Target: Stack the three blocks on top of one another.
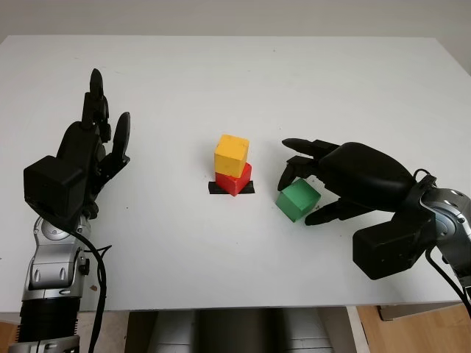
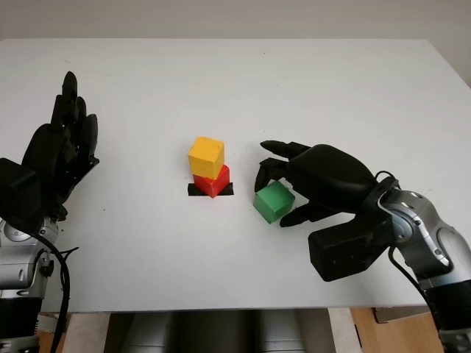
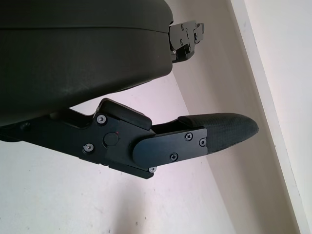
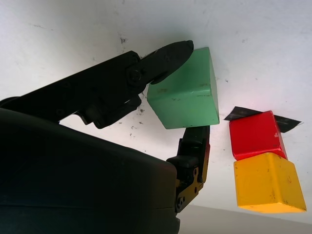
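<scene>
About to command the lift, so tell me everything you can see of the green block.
The green block is a plain matte cube with faint scuff marks, sitting tilted just right of the yellow-on-red stack and apart from it. The right hand is closed on it: fingers press opposite faces. Whether it has left the table I cannot tell.

Bright, even overhead light; white table (image 1: pixel 221 81) mildly glary; soft shadows under blocks; wrist views sharp.
</scene>
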